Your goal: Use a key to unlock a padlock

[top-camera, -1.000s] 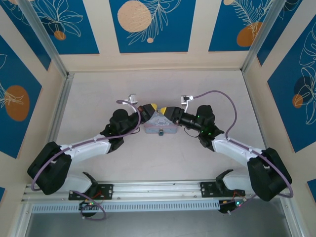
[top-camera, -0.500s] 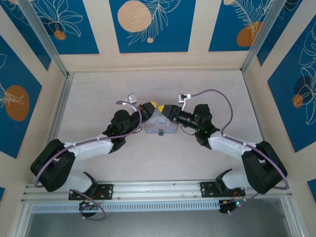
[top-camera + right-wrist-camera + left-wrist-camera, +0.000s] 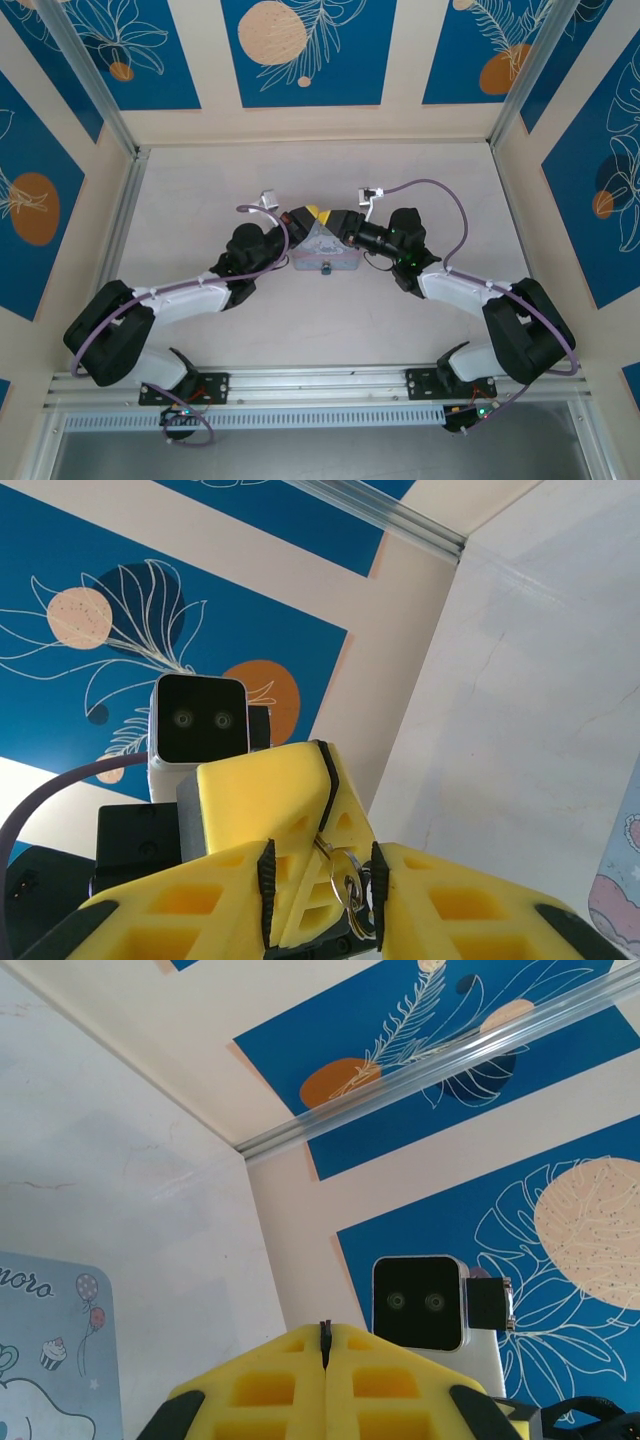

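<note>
**Grippers tip to tip over the tin**

Padlock (image 3: 325, 268) sits at the middle of the tin's (image 3: 347, 261) near edge. Over the tin's far side, your left gripper (image 3: 323, 1345) is pinched tight on the key (image 3: 323, 1332), with a silvery ring (image 3: 345, 880) dangling off it. Your right gripper (image 3: 320, 875) faces it, jaws narrow but apart, one each side of that ring. Can't tell if they touch it.

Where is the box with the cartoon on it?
Look at the pale table inside the blue-and-cream walls, then at its middle, where the black-and-white left arm and right arm meet tip to tip. Right by their yellow foam fingers lies a pale blue rectangular tin. Unlike the arms and fingers, it carries little drawings of balloons and a cupcake.
</note>
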Available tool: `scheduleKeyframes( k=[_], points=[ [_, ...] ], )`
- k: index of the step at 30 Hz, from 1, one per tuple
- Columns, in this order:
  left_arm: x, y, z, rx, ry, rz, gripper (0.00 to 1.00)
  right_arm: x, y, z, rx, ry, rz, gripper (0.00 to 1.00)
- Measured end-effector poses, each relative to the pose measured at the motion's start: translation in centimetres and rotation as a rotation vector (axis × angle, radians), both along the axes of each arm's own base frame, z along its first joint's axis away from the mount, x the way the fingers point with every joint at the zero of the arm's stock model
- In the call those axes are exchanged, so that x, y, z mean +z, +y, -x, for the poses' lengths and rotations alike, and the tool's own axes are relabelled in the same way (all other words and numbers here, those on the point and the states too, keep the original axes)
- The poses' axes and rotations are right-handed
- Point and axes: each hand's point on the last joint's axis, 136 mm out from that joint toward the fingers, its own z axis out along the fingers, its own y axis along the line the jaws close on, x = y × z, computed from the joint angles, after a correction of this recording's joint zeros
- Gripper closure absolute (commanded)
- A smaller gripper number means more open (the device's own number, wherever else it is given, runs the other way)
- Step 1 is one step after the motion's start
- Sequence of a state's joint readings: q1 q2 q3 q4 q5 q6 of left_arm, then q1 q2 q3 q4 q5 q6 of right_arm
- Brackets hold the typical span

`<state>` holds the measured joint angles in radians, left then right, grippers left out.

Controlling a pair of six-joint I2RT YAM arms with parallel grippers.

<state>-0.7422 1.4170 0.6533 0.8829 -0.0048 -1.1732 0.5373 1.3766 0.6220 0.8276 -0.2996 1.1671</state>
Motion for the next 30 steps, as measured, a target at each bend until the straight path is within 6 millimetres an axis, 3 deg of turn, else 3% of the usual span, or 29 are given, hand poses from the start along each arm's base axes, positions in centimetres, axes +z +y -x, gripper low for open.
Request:
scheduleKeyframes(
  k=[30],
  points=[
    [0.58,-0.04,-0.19,0.007,-0.004,0.013,1.00,-0.44,0.03,0.52,0.010,0.002,-0.010,0.79]
  ],
)
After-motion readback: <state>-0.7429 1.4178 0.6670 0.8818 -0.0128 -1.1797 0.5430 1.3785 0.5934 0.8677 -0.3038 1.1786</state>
